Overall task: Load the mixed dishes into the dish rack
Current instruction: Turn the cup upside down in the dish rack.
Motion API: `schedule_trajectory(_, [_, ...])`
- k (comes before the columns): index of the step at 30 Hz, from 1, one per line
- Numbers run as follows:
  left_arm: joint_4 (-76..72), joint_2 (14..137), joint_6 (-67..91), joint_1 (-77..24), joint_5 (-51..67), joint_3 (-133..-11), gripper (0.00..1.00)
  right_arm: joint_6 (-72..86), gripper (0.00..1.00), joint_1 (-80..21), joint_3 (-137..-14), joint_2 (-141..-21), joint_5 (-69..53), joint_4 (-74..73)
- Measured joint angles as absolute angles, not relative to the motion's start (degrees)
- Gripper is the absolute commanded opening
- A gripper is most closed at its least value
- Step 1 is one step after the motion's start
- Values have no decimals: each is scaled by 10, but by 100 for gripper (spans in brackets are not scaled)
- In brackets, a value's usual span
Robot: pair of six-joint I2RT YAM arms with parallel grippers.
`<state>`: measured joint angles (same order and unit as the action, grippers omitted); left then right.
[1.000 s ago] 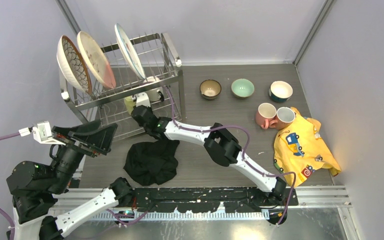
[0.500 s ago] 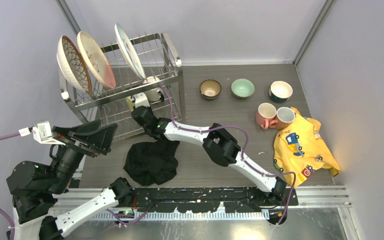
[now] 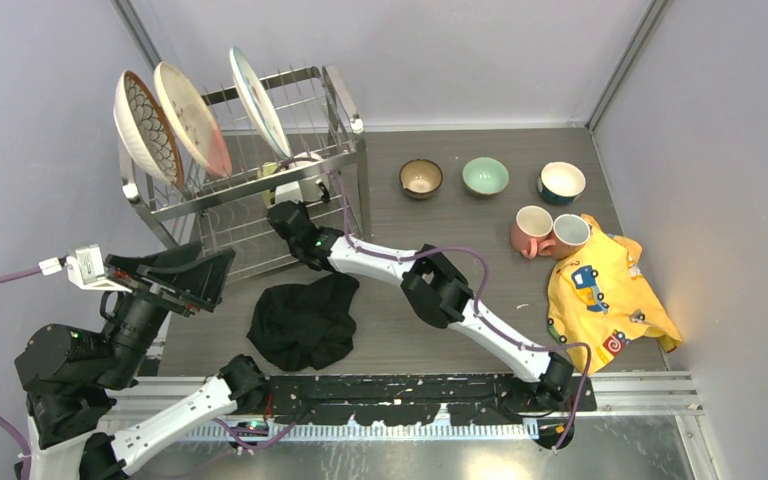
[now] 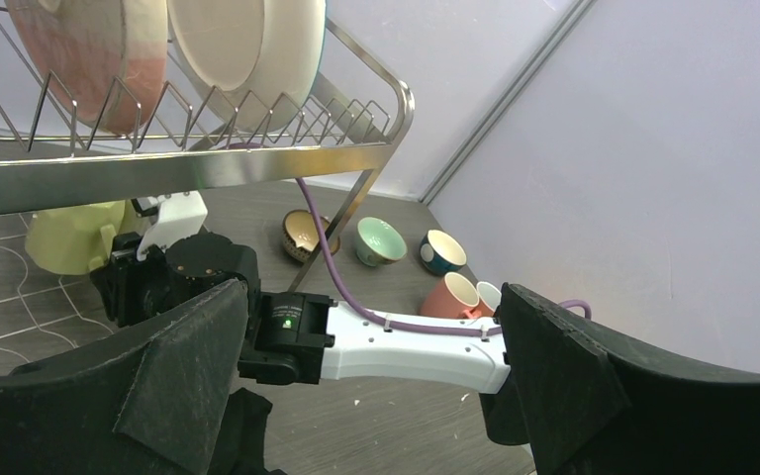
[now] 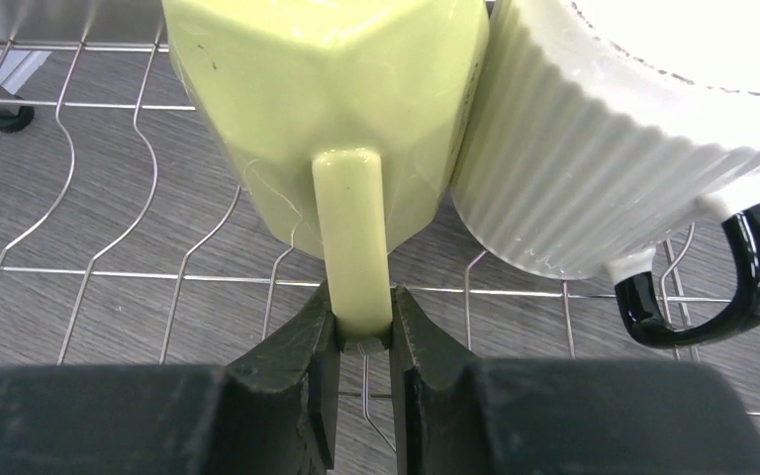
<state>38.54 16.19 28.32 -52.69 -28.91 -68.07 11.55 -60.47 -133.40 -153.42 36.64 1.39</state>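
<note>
Compared with a second ago, the right gripper (image 5: 361, 327) has pushed deeper into the lower tier of the dish rack (image 3: 240, 190). It has carried the yellow mug (image 5: 327, 99) in from the rack's front edge. The mug now sits further under the upper tier, touching the ribbed white mug (image 5: 604, 148) with the black handle, which is already in the rack. The right fingers (image 5: 302, 346) are clamped on the yellow mug's handle, one on each side of it, and the mug lies over the lower tier's wire grid. The left gripper (image 3: 205, 280) has not moved. It hangs in front of the rack's left end with its fingers spread wide and nothing between them. The three patterned plates (image 3: 192, 118) stand on edge in the rack's upper tier as before. Everything else has also stayed in place. On the surface to the right of the rack are the brown bowl (image 3: 421, 178), the mint-green bowl (image 3: 485, 176) and the blue bowl (image 3: 561, 183). Further from the rack are the pink mug (image 3: 532, 231), a second mug (image 3: 570, 235) touching it, and the yellow cloth (image 3: 605, 295). The black cloth (image 3: 305, 320) lies in front of the rack.
</note>
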Motion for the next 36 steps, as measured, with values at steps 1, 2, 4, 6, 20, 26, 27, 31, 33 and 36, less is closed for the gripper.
schedule_trajectory(1, [385,161,283,-527,-289,-681,100,117,7,-603,-1337,-1535,366,11])
schedule_trajectory(2, [385,161,283,-527,-289,-681,100,120,7,-603,-1339,-1536,366,10])
schedule_trajectory(4, [385,161,283,-527,-289,-681,100,122,7,-603,-1344,-1538,368,6])
schedule_trajectory(6, [385,161,283,-527,-289,-681,100,124,7,-603,-1349,-1540,368,-2])
schedule_trajectory(20, [385,161,283,-527,-289,-681,100,130,41,-594,-1357,-1540,343,-12])
schedule_trajectory(26, [385,161,283,-527,-290,-681,100,139,44,-584,-1341,-1536,341,-3])
schedule_trajectory(27, [385,161,283,-527,-290,-681,100,140,44,-584,-1332,-1533,340,0])
schedule_trajectory(31, [385,162,283,-527,-290,-681,100,142,48,-584,-1284,-1508,332,6])
schedule_trajectory(33, [385,162,283,-527,-289,-681,100,142,49,-584,-1271,-1499,321,8])
schedule_trajectory(36, [385,163,283,-527,-290,-681,100,141,51,-587,-1245,-1479,303,15])
